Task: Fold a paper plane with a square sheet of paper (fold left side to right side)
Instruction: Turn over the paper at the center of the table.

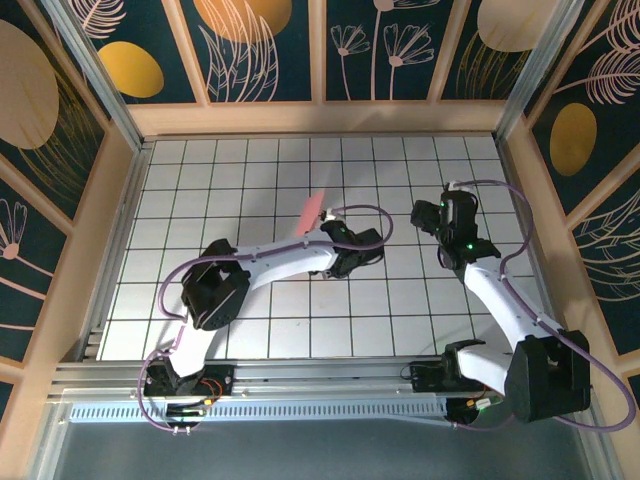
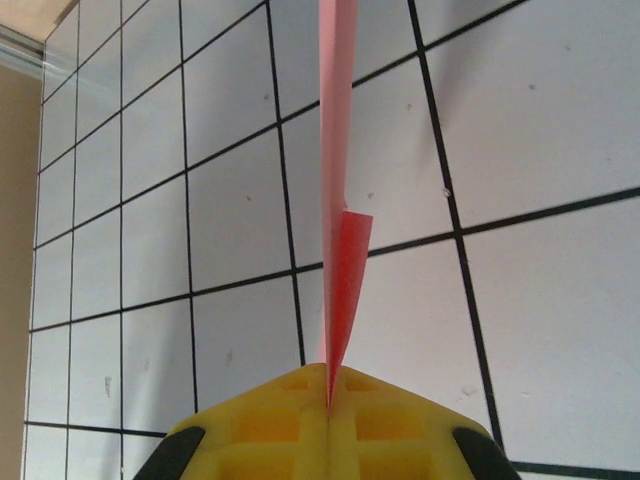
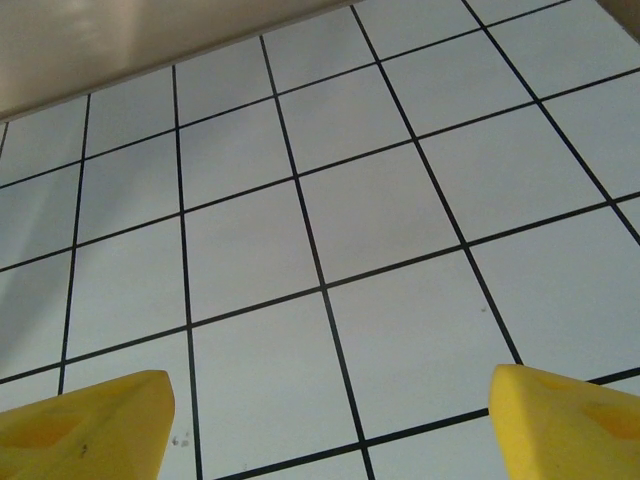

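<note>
Paper plane, salmon-pink and folded slim, is clamped edge-on between the closed yellow fingers of the left hand, pointing away from the fingertips with the white grid bench behind it. Seen from above, it sits over the bench's middle. The right hand hovers well apart to the right, fingers spread wide, gripping nothing.

- I see a table topped with white square tiles, split by thin black grid lines.
- A pale wooden rim runs along its far edge.
- Behind and beside it stand dark teal wall panels, painted with orange discs and line-drawn leaves and flowers.
- A ribbed aluminium rail spans my near edge.
</note>
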Controlling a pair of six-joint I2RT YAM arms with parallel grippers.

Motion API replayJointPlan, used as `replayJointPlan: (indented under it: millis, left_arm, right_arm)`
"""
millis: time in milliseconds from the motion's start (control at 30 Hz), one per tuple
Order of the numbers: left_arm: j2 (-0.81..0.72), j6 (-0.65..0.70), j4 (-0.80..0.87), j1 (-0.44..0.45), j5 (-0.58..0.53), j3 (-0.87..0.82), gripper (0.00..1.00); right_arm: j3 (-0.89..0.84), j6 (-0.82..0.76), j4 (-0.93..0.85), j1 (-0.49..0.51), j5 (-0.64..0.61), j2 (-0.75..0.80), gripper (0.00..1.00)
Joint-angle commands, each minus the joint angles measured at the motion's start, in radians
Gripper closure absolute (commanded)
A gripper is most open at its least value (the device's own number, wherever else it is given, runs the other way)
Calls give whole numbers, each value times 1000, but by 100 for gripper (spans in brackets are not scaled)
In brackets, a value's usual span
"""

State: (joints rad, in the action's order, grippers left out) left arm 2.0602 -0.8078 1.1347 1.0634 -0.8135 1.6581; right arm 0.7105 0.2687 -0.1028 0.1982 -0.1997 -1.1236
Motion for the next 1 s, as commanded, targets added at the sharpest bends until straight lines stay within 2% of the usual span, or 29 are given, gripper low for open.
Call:
replayJointPlan:
  millis: [0,67,233,400,467,567,967]
  left_arm:
    - [38,-92,66,5,7,33,100]
    - [53,-80,10,6,75,18,100]
    - [38,-18,-194,-15,334,-29,99]
    - [-34,-10,-423,-84,579,-154,95]
    - [-50,-10,-490,-108,644,-191,93]
    - [-50,-7,-555,-130,713,-204,89]
    - [-54,6,-706,-172,877,-201,50]
  right_arm:
    - [-13,15,23,-14,24,2,18]
    - [-17,19,30,-17,35,2,18]
    - [-28,30,38,-20,72,-2,18]
    - [-36,35,38,-24,104,-10,18]
    - [-39,40,40,-25,124,-11,18]
    - [-47,48,46,-26,146,-11,18]
    - [-45,35,28,-28,178,-24,18]
